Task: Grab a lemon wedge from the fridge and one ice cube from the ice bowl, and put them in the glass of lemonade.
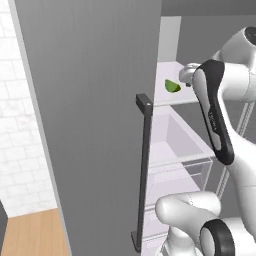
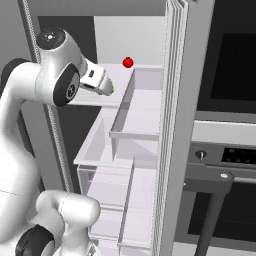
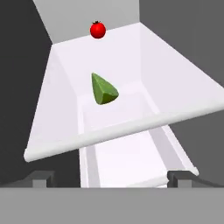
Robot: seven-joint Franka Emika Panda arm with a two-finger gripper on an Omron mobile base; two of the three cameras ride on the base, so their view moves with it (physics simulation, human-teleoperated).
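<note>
Reaching toward lemon wedge, tool spread wide.

The arm reaches forward, its claw spread wide and empty.

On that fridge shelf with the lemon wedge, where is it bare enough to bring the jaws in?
The white shelf is bare from its front lip back to the lemon wedge, and on both sides of it. The only other item is the small red fruit at the back wall, well apart from the wedge. Nothing is crowded.
</note>
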